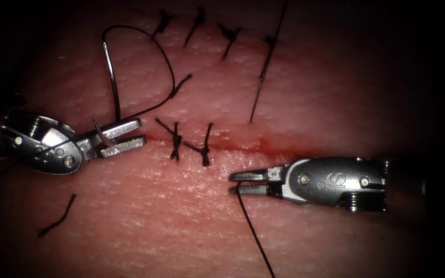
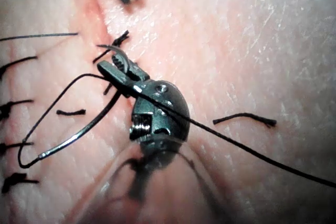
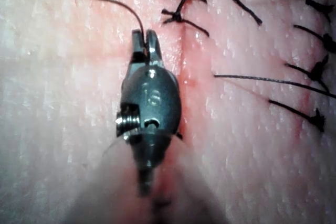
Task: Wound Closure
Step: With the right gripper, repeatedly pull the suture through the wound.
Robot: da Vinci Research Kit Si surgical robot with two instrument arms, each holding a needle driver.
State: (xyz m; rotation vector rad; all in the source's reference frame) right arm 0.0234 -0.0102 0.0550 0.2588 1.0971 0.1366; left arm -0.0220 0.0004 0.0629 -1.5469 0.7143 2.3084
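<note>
Left gripper (image 1: 130,139) holds needle (image 1: 112,82); right gripper (image 1: 243,183) holds thread (image 1: 256,237)

The tissue (image 1: 181,221) is pink to pale red, stippled all over with fine pale pores and faint crosswise lines. Between the two claws the cut (image 1: 243,145) is a darker red seam, wet with bright red fluid (image 1: 263,146). The left claw (image 1: 129,138) is bright polished silver with grey screw heads behind it; the right claw (image 1: 240,183) is duller steel grey, its housing stamped with pale letters. The needle (image 1: 112,82), rising above the left claw, is thin dark grey metal with a light glint. The thread (image 1: 256,237) below the right claw is black, as are the knotted stitches (image 1: 189,144) between the claws and the loose cut end (image 1: 57,219) below the left claw.
</note>
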